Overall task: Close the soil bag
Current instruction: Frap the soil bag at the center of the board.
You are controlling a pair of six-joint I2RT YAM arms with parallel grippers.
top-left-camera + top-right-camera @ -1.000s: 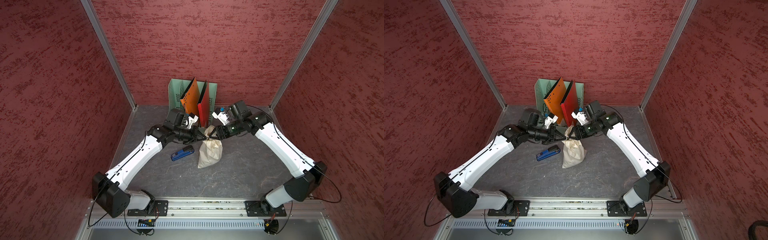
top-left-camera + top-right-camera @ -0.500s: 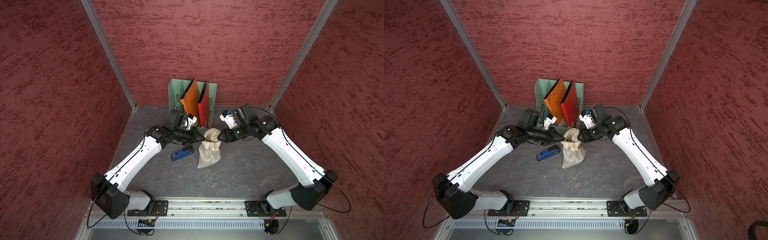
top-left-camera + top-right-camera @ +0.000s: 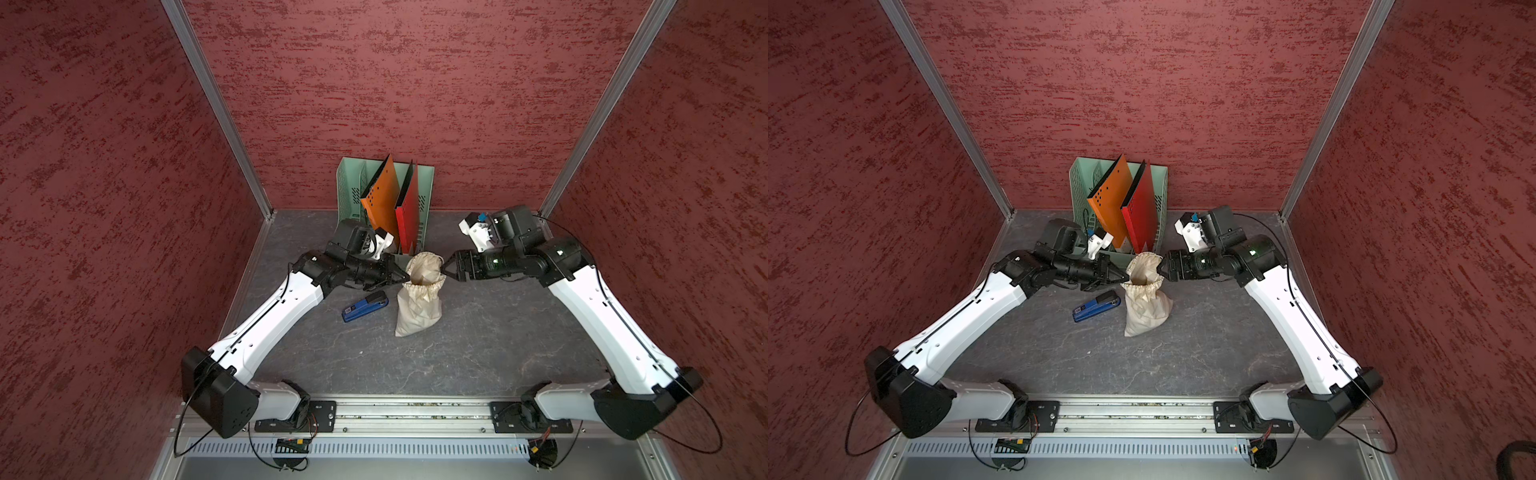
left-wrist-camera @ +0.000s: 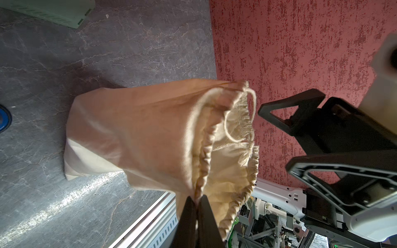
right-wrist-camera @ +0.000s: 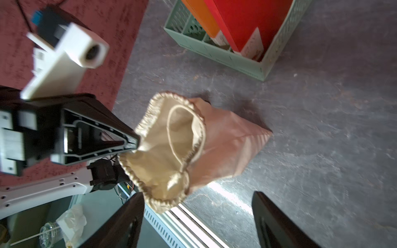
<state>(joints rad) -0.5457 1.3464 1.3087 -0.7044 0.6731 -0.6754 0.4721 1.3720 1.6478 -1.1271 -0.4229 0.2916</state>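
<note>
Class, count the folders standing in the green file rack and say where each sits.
2. The orange folder stands leaning in the green file rack; the red folder stands next to it, on the robot's right. Others could be hidden behind them.

Textured red walls close us in at nine, twelve and three o'clock. Silver corner posts climb at eleven and one. There's glare streaking the grey marbled tabletop, and a metal rail down at six.

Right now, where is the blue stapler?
In both top views the blue stapler lies on the grey table, beside the cloth bag on the left arm's side, near the left gripper.
</note>
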